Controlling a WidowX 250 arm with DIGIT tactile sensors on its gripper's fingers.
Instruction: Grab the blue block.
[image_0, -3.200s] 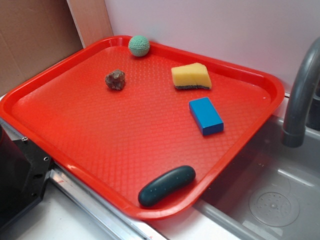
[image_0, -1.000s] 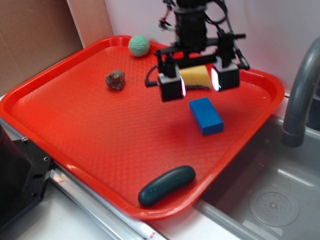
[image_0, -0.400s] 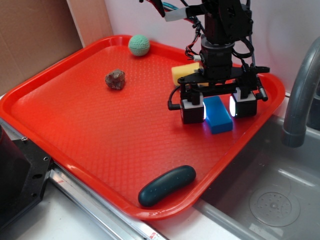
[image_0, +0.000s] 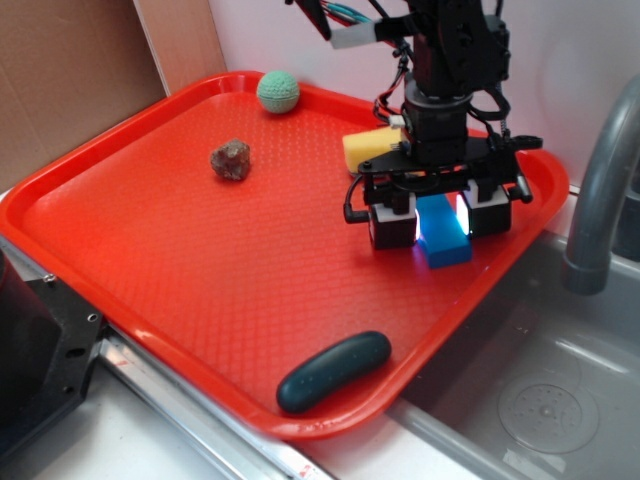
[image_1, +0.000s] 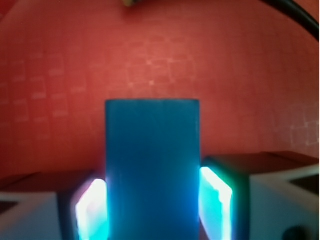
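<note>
In the exterior view, a red plastic tray (image_0: 150, 240) with a fine waffle-textured floor and a raised, rounded rim is seen lying beside a grey sink (image_0: 540, 390). The blue block (image_0: 445, 240), a smooth flat-faced brick, rests on the tray floor near the right rim. The black gripper (image_0: 440, 222) is lowered over it, one boxy finger placed on each long side of the block, with lit pads glowing against the blue faces. Behind the arm, the yellow sponge (image_0: 368, 148) is partly hidden; only its porous wedge end is shown. A knitted green ball (image_0: 278, 91) sits at the far rim, a rough brown lump (image_0: 231, 159) lies on the open floor, and a dark green, speckled capsule-shaped object (image_0: 333, 371) lies against the near rim. A curved grey faucet (image_0: 600, 190) is seen at the right.

In the wrist view, the blue block (image_1: 152, 170) is seen filling the centre, matte and square-edged, over the blurred red tray (image_1: 160, 60) grid. The fingers (image_1: 92, 210) are set close along both sides of the block, their glowing pads appearing to touch it; whether it is firmly pinched cannot be told.
</note>
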